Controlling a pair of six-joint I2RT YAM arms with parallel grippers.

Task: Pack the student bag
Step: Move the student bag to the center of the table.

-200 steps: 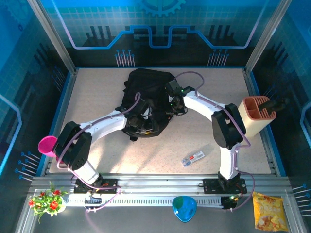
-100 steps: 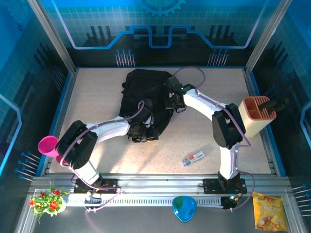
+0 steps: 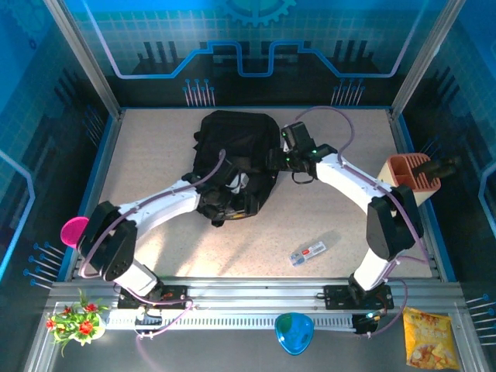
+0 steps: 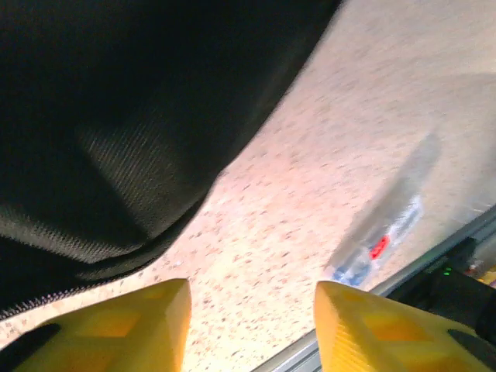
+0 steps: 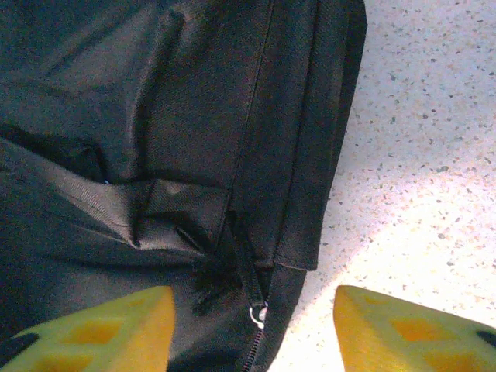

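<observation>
The student bag point(image 3: 236, 151), black soft fabric, lies at the middle back of the table. My left gripper point(image 3: 229, 201) sits at its near edge. In the left wrist view that gripper point(image 4: 252, 329) is open, with bare table between its yellow fingers point(image 4: 132, 329) and the bag point(image 4: 116, 116) above and to the left. My right gripper point(image 3: 280, 160) is at the bag's right side. In the right wrist view this gripper point(image 5: 252, 329) is open over the bag point(image 5: 155, 116), with a zipper pull point(image 5: 256, 312) lying between its fingers, untouched.
A small clear packet with a red label point(image 3: 308, 253) point(image 4: 387, 232) lies on the table near the front right. An orange pen holder point(image 3: 411, 180) stands at the right edge and a pink cup point(image 3: 74, 231) at the left edge. On the front rail lie a blue dish point(image 3: 294, 332), a snack bag point(image 3: 428, 336) and flowers point(image 3: 75, 319).
Both grippers have opened. The right gripper has pulled back to the right off the bag's top. The left gripper stays at the bag's near edge.
</observation>
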